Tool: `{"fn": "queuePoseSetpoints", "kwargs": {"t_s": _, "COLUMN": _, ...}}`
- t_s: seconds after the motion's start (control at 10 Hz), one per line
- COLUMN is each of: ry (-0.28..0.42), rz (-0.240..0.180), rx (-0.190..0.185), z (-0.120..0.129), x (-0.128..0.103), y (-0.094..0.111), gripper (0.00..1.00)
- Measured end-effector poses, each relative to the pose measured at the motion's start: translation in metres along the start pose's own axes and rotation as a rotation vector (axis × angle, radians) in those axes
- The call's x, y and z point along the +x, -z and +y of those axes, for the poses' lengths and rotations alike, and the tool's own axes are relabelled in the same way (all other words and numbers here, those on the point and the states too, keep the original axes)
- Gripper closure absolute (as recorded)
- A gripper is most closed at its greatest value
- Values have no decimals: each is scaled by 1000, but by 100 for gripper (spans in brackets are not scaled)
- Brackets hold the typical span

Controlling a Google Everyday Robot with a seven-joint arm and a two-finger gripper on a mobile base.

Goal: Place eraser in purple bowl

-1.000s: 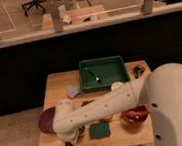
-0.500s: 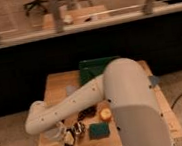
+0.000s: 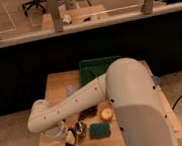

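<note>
We identify this setting as an office-type workspace fitted out for robot trials. A small wooden bench (image 3: 52, 97) stands on carpeted floor (image 3: 13, 143) before a dark partition wall (image 3: 33, 65). Above the wall runs a ledge with metal uprights (image 3: 55, 14). Beyond it we see a rolling office chair (image 3: 34, 1) and a second wooden table (image 3: 77, 16). The white robot arm (image 3: 73, 106) reaches over the bench, its gripper (image 3: 69, 140) low at the front-left corner.
</note>
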Motion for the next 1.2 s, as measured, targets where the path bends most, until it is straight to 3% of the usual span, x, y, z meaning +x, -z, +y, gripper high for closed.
{"fn": "queuePoseSetpoints", "kwargs": {"t_s": 0.1, "ry": -4, "rz": -35, "rx": 65, "z": 7, "x": 2, "y": 1, "gripper": 94}}
{"fn": "queuePoseSetpoints", "kwargs": {"t_s": 0.3, "ry": -5, "rz": -80, "rx": 290, "z": 19, "x": 3, "y": 7, "gripper": 94}}
{"fn": "queuePoseSetpoints", "kwargs": {"t_s": 0.4, "ry": -1, "rz": -101, "rx": 438, "z": 26, "x": 3, "y": 12, "gripper": 94}}
{"fn": "queuePoseSetpoints", "kwargs": {"t_s": 0.7, "ry": 18, "rz": -133, "rx": 729, "z": 38, "x": 4, "y": 28, "gripper": 94}}
{"fn": "queuePoseSetpoints", "kwargs": {"t_s": 0.8, "ry": 28, "rz": -135, "rx": 756, "z": 40, "x": 4, "y": 34, "gripper": 94}}
{"fn": "queuePoseSetpoints", "kwargs": {"t_s": 1.2, "ry": 60, "rz": -119, "rx": 769, "z": 37, "x": 4, "y": 52, "gripper": 94}}
